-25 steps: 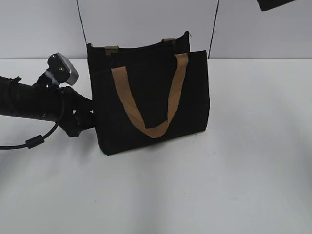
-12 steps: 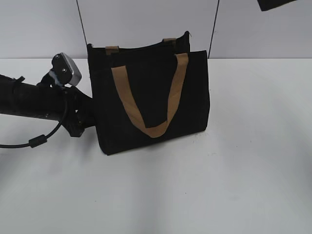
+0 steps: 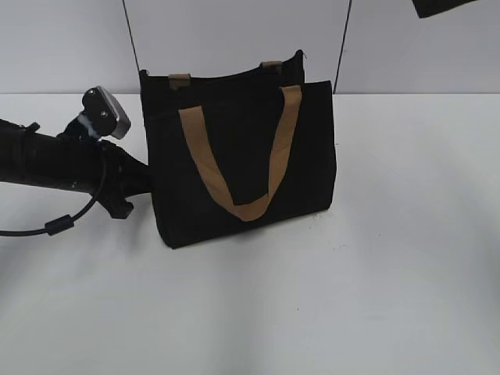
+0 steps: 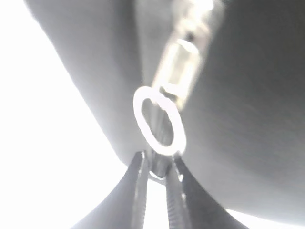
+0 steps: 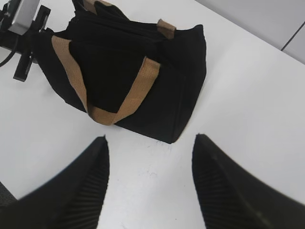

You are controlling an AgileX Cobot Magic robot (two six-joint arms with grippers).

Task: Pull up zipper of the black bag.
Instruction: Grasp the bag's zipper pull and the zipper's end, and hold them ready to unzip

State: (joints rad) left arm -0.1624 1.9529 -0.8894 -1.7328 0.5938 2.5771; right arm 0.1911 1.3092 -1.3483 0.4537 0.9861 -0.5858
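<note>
Left gripper (image 4: pixel 157 174) jaws narrow, pinching the zipper (image 4: pixel 159 121) ring beside the black bag (image 3: pixel 242 156); pull straight along the track; right gripper (image 5: pixel 150 186) jaws wide

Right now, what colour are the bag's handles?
Tan-brown, against the black bag. The front handle shows best in the exterior view.

black bag (image 3: pixel 242 168) upright on table, zipper (image 4: pixel 164 114) silver ring pull

Left wrist view blurred, glare-washed.
</note>
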